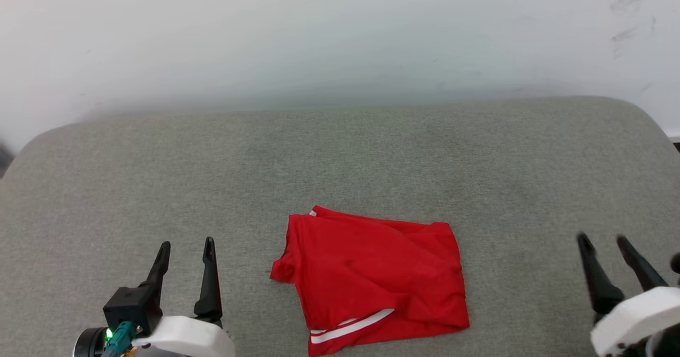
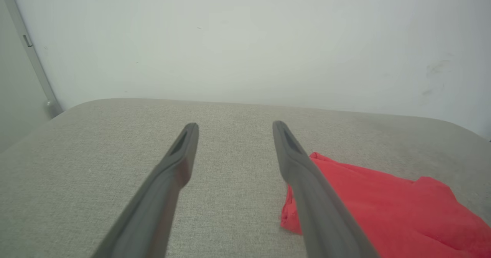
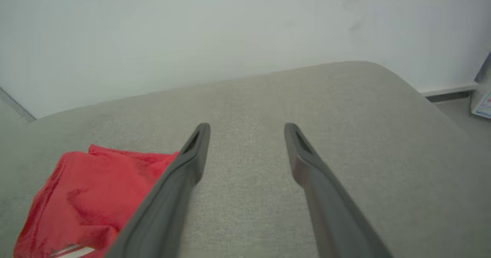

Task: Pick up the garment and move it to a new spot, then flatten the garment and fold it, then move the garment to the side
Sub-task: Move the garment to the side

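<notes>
The garment (image 1: pixel 372 277) is a small red shirt lying folded into a rough square on the grey cushioned surface (image 1: pixel 340 160), near its front edge, with a white striped trim showing at its lower left. My left gripper (image 1: pixel 187 244) hovers open to the garment's left, clear of it. To the garment's right my right gripper (image 1: pixel 603 238) is open too, well apart from the cloth. In the left wrist view the garment (image 2: pixel 383 208) lies right of my open left gripper (image 2: pixel 235 124). In the right wrist view the garment (image 3: pixel 96 196) lies left of my open right gripper (image 3: pixel 247 125).
A pale wall (image 1: pixel 340 38) rises right behind the grey surface. The surface has rounded corners at the far left (image 1: pixel 37 139) and far right (image 1: pixel 637 107). Past the right corner in the right wrist view, a strip of floor and a small box (image 3: pixel 482 96) show.
</notes>
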Available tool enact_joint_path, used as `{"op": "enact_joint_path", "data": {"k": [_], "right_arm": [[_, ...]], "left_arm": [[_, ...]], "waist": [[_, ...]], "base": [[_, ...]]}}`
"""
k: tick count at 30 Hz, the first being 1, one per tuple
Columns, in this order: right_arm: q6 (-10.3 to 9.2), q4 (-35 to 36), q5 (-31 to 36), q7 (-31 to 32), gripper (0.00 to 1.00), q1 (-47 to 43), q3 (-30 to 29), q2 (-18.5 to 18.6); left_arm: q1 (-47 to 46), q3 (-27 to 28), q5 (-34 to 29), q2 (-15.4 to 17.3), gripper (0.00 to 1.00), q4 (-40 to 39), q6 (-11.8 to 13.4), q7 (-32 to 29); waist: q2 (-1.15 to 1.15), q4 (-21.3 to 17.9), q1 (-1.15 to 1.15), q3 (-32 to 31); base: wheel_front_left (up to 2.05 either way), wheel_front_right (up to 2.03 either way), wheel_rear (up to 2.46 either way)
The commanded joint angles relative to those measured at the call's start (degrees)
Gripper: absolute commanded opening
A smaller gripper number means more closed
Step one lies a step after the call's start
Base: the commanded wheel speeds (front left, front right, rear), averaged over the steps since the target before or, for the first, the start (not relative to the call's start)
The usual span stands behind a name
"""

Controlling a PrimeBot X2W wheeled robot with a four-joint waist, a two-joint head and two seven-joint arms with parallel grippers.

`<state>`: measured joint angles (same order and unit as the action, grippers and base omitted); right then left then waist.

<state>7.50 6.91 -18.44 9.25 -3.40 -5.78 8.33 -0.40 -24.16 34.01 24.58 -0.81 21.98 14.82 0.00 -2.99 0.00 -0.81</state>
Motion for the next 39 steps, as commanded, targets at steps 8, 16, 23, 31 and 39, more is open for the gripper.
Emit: {"op": "enact_joint_path", "data": {"k": [8,16,23,31,39], "right_arm": [[-0.01,-14.2,-11.2,17.9,1.0,3.5,-8.7,2.5],[-0.01,-24.7,-26.0,32.3,1.0,9.7,-5.3,1.9],[-0.01,-30.3,-37.0,33.3,1.0,15.2,0.7,-0.8],[-0.06,-36.1,-42.7,32.0,0.0,17.3,6.5,0.4],[-0.02,-33.3,-40.4,26.0,0.0,18.7,14.4,5.3]], "left_arm": [[-2.6,0.4,-1.3,-1.7,1.0,0.0,-1.0,0.4],[-5.8,0.6,-3.4,-4.7,1.0,0.1,-2.6,0.5],[-7.3,1.4,-5.1,-6.4,1.0,0.9,-4.1,0.5],[-7.8,2.3,-6.0,-7.0,1.0,2.2,-5.3,0.5],[-5.3,3.2,-6.3,-6.7,1.0,2.8,-5.3,0.4]], "waist": [[0.0,2.8,0.0,1.6],[0.0,7.5,0.0,5.6],[0.0,10.4,0.0,8.7],[0.0,11.6,0.0,9.0],[0.0,8.5,0.0,4.9]], "base": [[0.0,0.0,0.0],[0.0,0.0,0.0],[0.0,0.0,0.0],[0.0,0.0,0.0],[0.0,0.0,0.0]]}}
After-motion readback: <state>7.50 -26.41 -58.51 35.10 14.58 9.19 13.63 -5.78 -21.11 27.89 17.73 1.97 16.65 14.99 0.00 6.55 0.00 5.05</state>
